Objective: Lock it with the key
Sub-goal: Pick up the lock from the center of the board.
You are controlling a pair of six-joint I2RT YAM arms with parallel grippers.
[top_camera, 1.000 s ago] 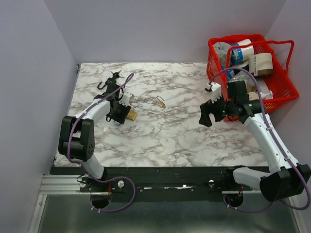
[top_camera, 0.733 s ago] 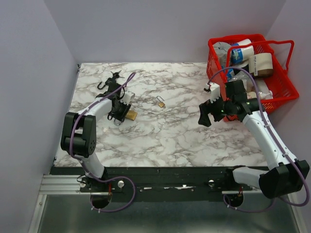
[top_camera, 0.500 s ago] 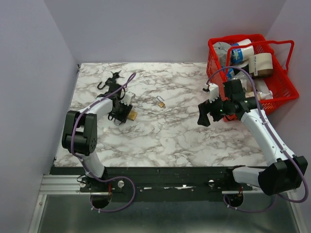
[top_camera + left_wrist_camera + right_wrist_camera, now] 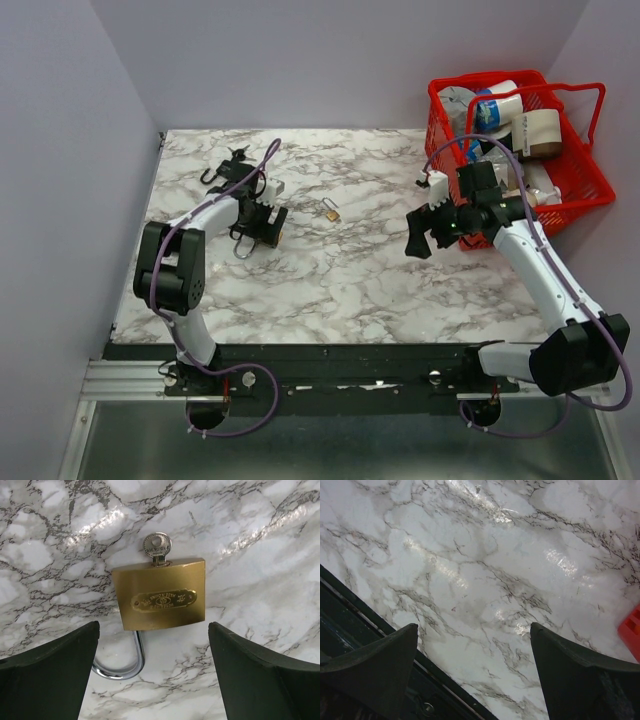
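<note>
My left gripper (image 4: pixel 152 630) hangs open astride a large brass padlock (image 4: pixel 159 594), a silver key (image 4: pixel 157 545) stuck in its base (only this wrist view shows that). From above, the black-headed key bunch (image 4: pixel 238 156) lies farther back, beside the black padlock (image 4: pixel 218 176). My right gripper (image 4: pixel 475 645) gapes over bare marble table (image 4: pixel 470 555).
</note>
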